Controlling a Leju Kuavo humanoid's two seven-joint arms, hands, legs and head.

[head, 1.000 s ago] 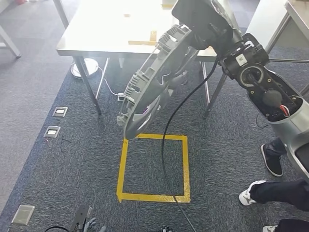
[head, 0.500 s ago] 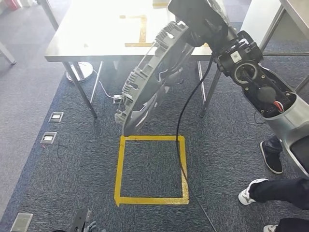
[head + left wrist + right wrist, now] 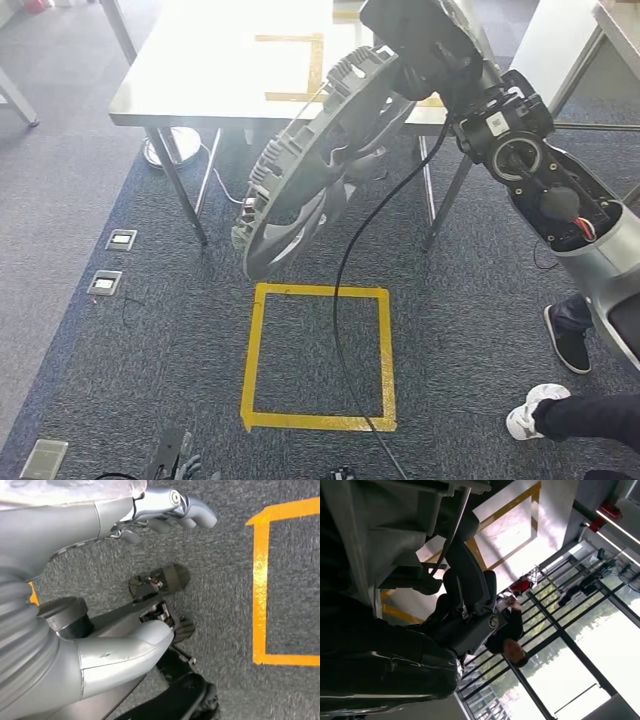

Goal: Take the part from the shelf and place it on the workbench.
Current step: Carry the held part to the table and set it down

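One part (image 3: 317, 165), right hand (image 3: 423, 50)

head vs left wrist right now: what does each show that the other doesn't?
Head view alone: the right hand holding the round grey part in the air, tilted, in front of the workbench, and a person's shoes at the right. Left wrist view alone: the left hand close up over the carpet, holding nothing. Both: the yellow tape square on the grey carpet.
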